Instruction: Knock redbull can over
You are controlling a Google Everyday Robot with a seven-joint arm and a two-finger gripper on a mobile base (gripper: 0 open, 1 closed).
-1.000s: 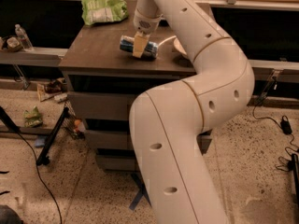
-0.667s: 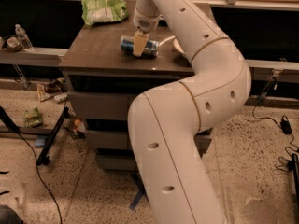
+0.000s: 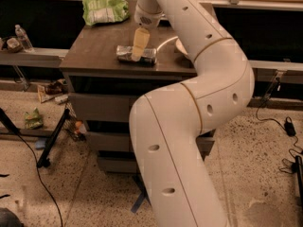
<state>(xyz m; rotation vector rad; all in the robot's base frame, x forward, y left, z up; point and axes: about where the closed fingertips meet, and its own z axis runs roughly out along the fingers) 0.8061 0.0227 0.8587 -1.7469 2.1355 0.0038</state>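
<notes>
One desk (image 3: pixel 94 51), one can, one pincer, and here I am reaching in over the top from the near side. My pincer (image 3: pixel 137 54) hangs down right over the can (image 3: pixel 149 56), its pale yellowish tip crossing the can's middle. Touching or just in front of it? I cannot tell. The pincer is spread wide, though it shows only as one narrow strip from here.

The can is down! It lies flat on its side on the dark desk top, its length running left to right, near the front edge and a little left of where my arm (image 3: pixel 208 93) bends down past the desk. It reads silver-grey with darker bluish patches, slim, and its left end shows paler. I cannot make out any red on it.

Counting the rest: one green bag (image 3: pixel 104 8) sits at the back left of the desk, well apart from the can. One white bowl (image 3: pixel 181 46) peeks out to the right of the can, mostly hidden behind my arm. One clear bottle (image 3: pixel 22 36) stands upright off the desk, on the low ledge to the far left. Down on the speckled floor, one small green wrapper (image 3: pixel 33 118) lies by a dark cable.
</notes>
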